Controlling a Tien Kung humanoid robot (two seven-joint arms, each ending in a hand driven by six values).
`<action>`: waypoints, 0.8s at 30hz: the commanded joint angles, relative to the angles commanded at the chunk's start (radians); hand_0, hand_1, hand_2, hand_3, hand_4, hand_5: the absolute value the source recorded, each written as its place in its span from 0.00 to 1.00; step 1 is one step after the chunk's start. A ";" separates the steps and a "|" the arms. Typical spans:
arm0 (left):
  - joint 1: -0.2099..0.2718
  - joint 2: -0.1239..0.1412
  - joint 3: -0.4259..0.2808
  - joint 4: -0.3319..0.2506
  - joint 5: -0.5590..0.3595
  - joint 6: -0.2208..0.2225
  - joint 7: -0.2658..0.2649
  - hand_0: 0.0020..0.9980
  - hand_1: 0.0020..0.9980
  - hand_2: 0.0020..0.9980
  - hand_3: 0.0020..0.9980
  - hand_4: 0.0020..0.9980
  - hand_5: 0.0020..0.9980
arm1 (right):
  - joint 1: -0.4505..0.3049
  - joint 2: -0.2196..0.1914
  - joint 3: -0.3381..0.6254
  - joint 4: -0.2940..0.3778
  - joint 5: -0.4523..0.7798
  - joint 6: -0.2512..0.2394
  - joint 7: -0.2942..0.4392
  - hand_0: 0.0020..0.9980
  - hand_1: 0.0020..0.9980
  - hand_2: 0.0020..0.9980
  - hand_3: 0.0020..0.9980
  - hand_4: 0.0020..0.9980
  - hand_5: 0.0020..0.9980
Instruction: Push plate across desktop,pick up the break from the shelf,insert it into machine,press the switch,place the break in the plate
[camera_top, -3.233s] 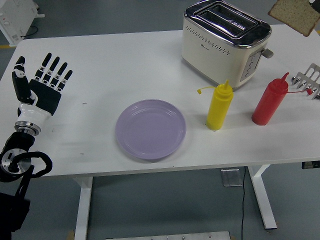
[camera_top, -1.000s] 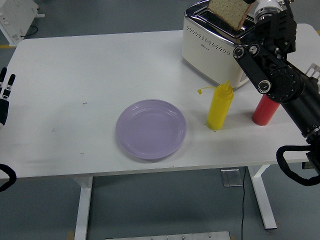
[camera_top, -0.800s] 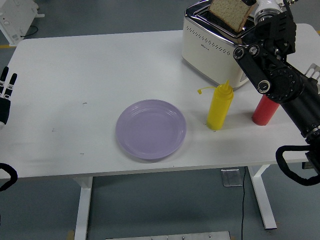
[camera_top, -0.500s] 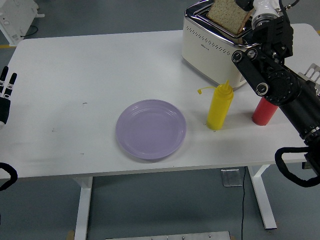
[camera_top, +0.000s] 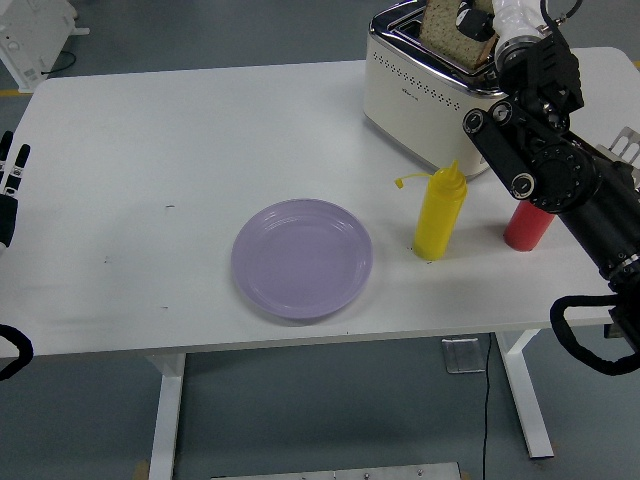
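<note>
Brown bread slice (camera_top: 447, 27) sits partly down in the cream toaster (camera_top: 430, 90), my right hand (camera_top: 478, 20) open at its top edge; I see the lilac plate (camera_top: 302, 258) near the table's front. My left hand (camera_top: 10, 190) rests at the left edge; I cannot tell its fingers.

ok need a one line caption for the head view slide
Right hand releases a bread slice into the toaster, purple plate waiting near the table's front edge.

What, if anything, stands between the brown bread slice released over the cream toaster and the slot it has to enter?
Nothing visible. The brown bread slice, released by the right hand, sits directly over the cream toaster, its lower edge already at the slot. The yellow squeeze bottle stands nearer, clear of that path.
</note>
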 joint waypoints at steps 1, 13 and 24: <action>0.000 0.000 0.000 0.000 0.000 0.000 0.000 0.87 0.83 0.88 0.78 0.71 1.00 | 0.000 -0.001 0.001 0.001 0.002 0.004 0.002 0.88 0.85 0.96 0.99 0.72 0.11; 0.002 0.001 -0.003 -0.001 0.000 0.000 0.000 0.87 0.83 0.88 0.78 0.71 1.00 | -0.013 -0.029 0.008 0.038 0.023 -0.016 0.005 0.87 0.85 0.97 0.98 0.77 0.19; 0.016 0.008 -0.022 -0.010 0.000 0.000 0.000 0.87 0.83 0.88 0.78 0.71 1.00 | -0.049 -0.162 -0.027 0.192 0.043 -0.162 -0.060 0.33 0.42 0.73 0.70 0.37 0.11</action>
